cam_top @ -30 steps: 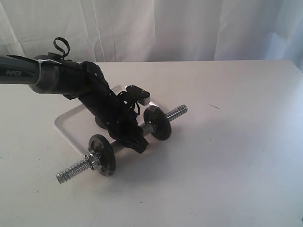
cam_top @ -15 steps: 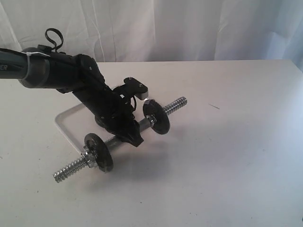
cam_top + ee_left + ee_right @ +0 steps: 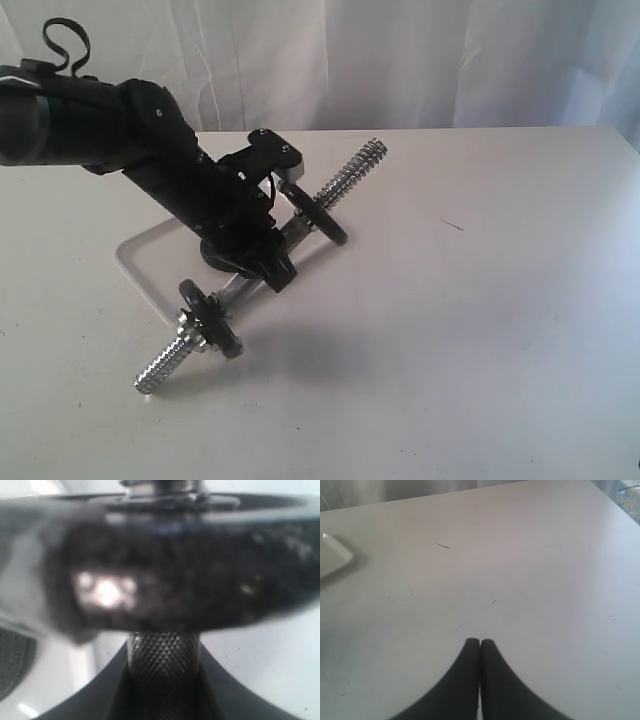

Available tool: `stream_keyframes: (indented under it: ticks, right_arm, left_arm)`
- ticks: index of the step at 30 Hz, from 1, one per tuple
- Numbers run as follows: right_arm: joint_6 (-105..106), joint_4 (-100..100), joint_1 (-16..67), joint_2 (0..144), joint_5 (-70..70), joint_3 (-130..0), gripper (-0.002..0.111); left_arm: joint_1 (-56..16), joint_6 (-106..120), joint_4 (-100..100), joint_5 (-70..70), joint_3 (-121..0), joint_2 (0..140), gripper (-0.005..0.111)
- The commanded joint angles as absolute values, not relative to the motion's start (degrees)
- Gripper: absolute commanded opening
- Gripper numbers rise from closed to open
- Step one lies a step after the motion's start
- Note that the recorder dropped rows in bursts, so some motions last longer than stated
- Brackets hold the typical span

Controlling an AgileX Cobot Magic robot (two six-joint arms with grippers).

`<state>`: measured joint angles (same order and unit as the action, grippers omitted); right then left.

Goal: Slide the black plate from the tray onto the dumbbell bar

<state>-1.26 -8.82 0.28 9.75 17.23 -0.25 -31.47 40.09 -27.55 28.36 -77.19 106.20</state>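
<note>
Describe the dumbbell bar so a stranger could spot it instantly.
On the white table, the left gripper reaches down by a white tray. The dumbbell bar is the tilted chrome rod it grips, the only thing with threaded ends.

One dumbbell bar (image 3: 350, 172), one tray (image 3: 158, 260), three discs (image 3: 212, 320) (image 3: 322, 212)

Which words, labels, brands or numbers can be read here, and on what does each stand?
None can be read.
The left arm shows no legible lettering in the exterior view.
The dumbbell bar, the tray and the table carry no marks that I can see.
The left wrist view is too blurred to tell.
</note>
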Motion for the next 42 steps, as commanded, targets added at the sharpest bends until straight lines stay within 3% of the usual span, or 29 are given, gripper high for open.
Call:
stream_keyframes:
  ticks: [1,12,19,32,42]
  right_arm:
    - [-1.3,-8.5,0.1,9.5,16.6,0.0,0.0]
    - [-6.2,-16.9,0.1,9.5,7.6,0.0,0.0]
    - [-15.7,-23.9,0.1,9.5,-1.4,0.0,0.0]
    - [-27.4,-25.0,0.4,9.5,0.0,0.0,0.0]
    - [-19.7,-25.0,0.9,9.5,2.1,-4.8,0.0]
  left_arm:
    - [-31.5,40.7,-32.5,26.1,-74.1,99.5,0.0]
    - [-31.3,40.7,-32.0,20.7,-65.6,90.7,0.0]
    - [-27.2,39.5,-31.8,16.9,-60.6,85.5,0.0]
    - [-17.1,37.1,-31.8,14.6,-51.0,76.9,0.0]
    - [-13.7,35.7,-32.0,12.1,-47.1,71.3,0.0]
